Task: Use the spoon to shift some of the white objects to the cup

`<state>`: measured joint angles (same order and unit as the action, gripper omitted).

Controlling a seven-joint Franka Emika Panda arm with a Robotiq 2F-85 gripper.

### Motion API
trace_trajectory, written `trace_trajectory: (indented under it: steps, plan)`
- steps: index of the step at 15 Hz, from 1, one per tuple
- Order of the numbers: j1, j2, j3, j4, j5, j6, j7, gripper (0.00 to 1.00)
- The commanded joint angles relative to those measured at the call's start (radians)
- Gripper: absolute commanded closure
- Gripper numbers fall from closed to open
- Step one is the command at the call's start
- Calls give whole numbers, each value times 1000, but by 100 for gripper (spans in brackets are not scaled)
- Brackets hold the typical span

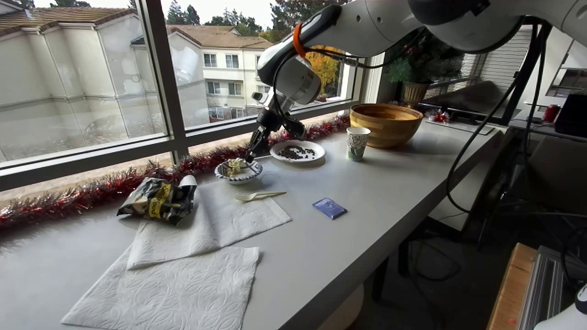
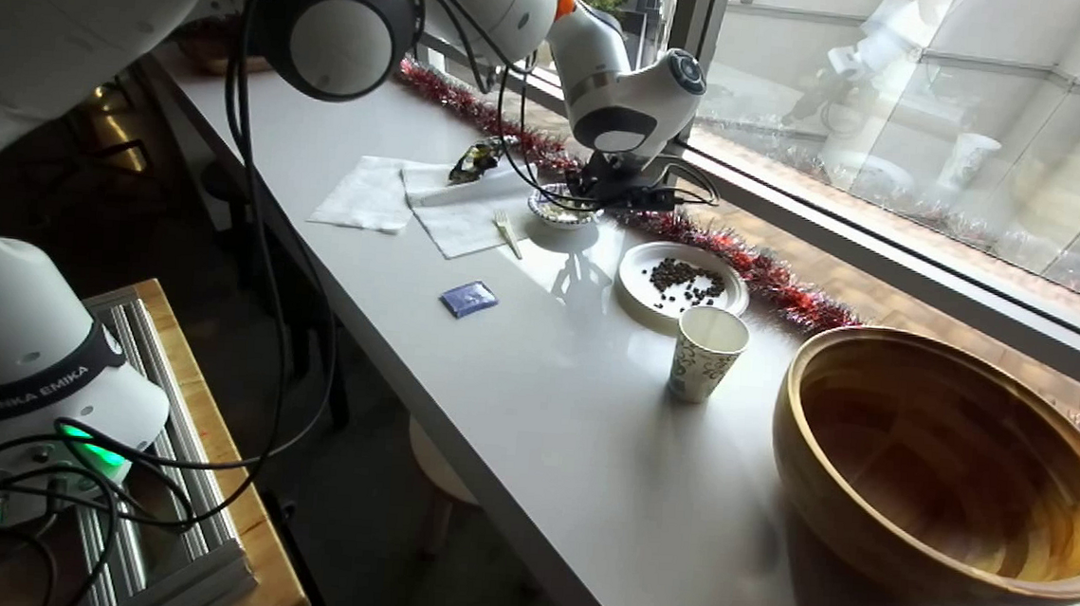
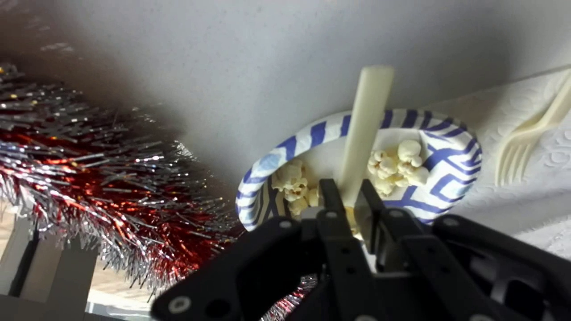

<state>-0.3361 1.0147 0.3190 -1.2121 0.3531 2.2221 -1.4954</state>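
Two dark fingers (image 3: 332, 209) of the gripper (image 3: 348, 189) are pinched on the pale spoon (image 3: 366, 118), its handle jutting out past them; in the wrist view its head is hidden. The gripper is at a blue-and-white patterned dish (image 3: 317, 133), and in that same view the handle crosses the rim; whether the two touch cannot be told.

Popcorn (image 3: 397, 169), the white objects of the task, lies in this dish, in clumps on either side of the handle.

The cup (image 2: 702, 367), made of printed paper, stands upright on the table (image 2: 532, 417) in both exterior views, well apart from the gripper, between a round white plate (image 2: 631, 290) of dark bits (image 2: 680, 277) and a wide wooden bowl (image 1: 390, 133).

A fork (image 3: 519, 147) lies mostly on a white paper towel (image 1: 243, 220), near the patterned dish. A dark bag (image 1: 158, 199) with a yellow label sits at the edge of the same towel. A blue packet (image 1: 330, 207) lies flat on the table, and red and silver tinsel (image 1: 105, 197) runs along the window side.
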Motion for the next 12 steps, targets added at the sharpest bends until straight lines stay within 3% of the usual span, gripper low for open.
trace_trajectory:
  steps: [1, 7, 12]
  plan:
    - [-33, -100, 5, -121, 39, -12, -68, 97]
    - [-76, -258, 16, -320, 107, 14, -184, 97]
    - [-136, -428, 18, -528, 315, 27, -300, 97]
